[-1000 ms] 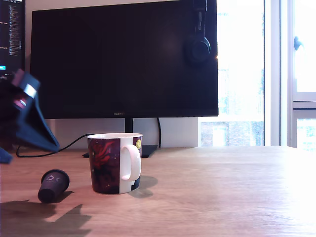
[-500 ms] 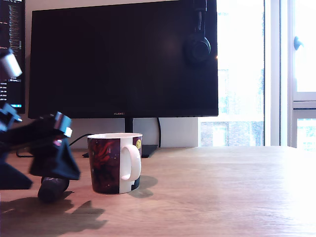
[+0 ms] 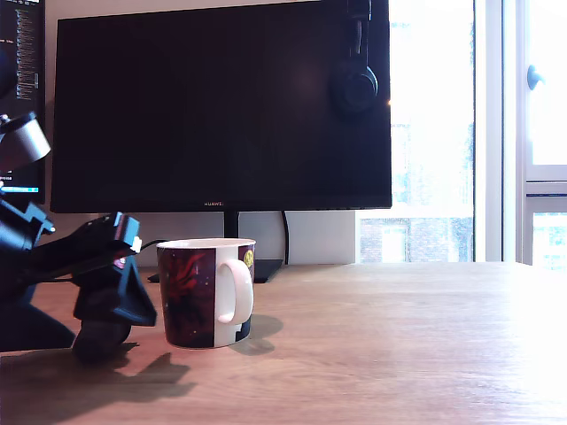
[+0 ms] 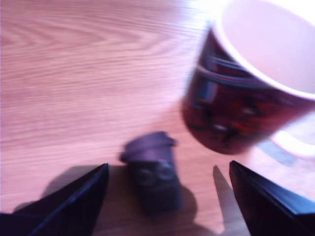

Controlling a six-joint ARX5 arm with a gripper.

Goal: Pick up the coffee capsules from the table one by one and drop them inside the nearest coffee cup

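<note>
A dark purple-black coffee capsule (image 4: 152, 174) lies on its side on the wood-grain table (image 4: 74, 73); the exterior view shows it (image 3: 99, 340) low at the left, mostly behind the gripper. My gripper (image 3: 113, 305) is down over it and open, its two dark fingers (image 4: 69, 206) standing wide on either side of the capsule without touching it. The coffee cup (image 3: 205, 291), with a dark red-and-black print, white handle and white interior, stands upright just beside the capsule, to the exterior view's right of it. Only this one capsule is visible.
A large black monitor (image 3: 221, 106) on a stand fills the back, with headphones (image 3: 355, 84) hung on its top edge and a cable trailing behind the cup. Bare table (image 3: 399, 345) stretches to the exterior view's right, toward a bright window.
My gripper has swung in from the exterior view's left and come down over the capsule, ending close beside the cup. The capsule and cup have not moved.
</note>
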